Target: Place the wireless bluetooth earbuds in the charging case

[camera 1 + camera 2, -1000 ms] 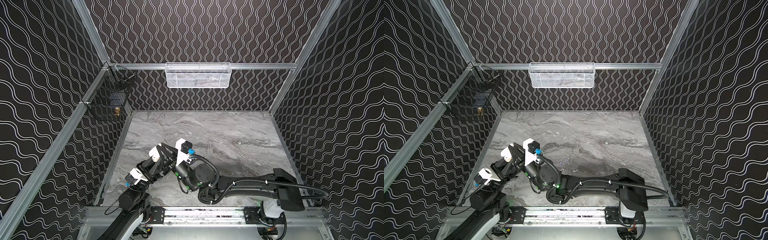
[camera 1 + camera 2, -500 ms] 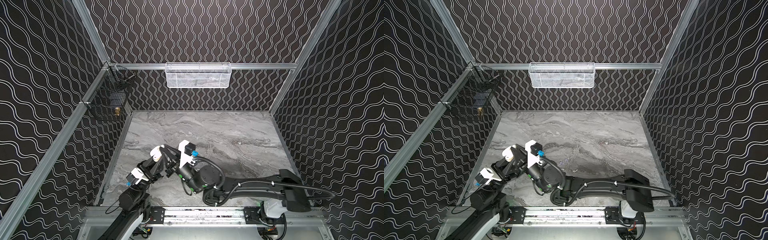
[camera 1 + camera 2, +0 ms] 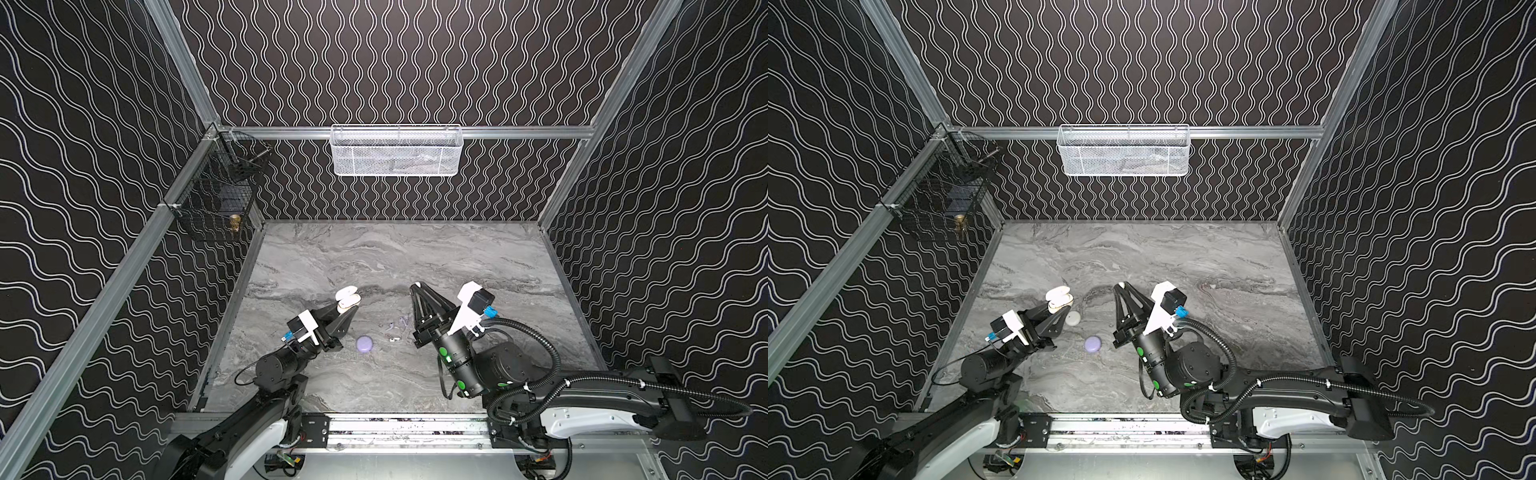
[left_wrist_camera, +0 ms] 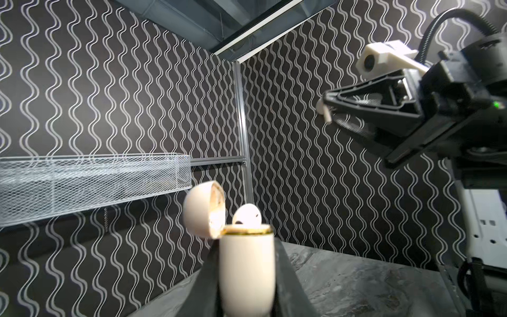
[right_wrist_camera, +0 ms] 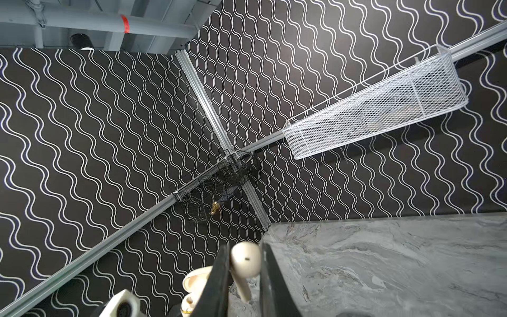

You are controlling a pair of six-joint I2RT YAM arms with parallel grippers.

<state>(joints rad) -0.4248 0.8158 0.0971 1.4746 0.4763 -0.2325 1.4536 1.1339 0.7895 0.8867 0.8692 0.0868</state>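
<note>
Status from my end: approx halfway on the white pair, nothing done on the rest. The left fingers are clamped on the body of the charging case, held up off the desk w/ mouth up and lid swung open on the side away from the right fingers. One seated earbud is in its well, only the rounded head showing above the rim. The right fingers are pinched shut on the head of the second white earbud. It's in the air, near the case but clearly apart from it, and in the left wrist view it sits higher than the rim, so not inserted yet. Orientation: long axis runs head-to-stem, approx vertical, head up at the fingertips, stem hanging toward the desk, crossways to the fingers' own length. That looks about right for a straight drop, tho I can't see the free well from here, so can't confirm it's the matching side. Left to do, by my read: line up, lower, release, shut lid. Then the others: loose lavender earbuds lie on the desk between the arms, near a closed lavender case. A top view also shows a white round case just by the left fingers. Small white bit near the lavender ones, prob another bud, too small to tell.
</note>
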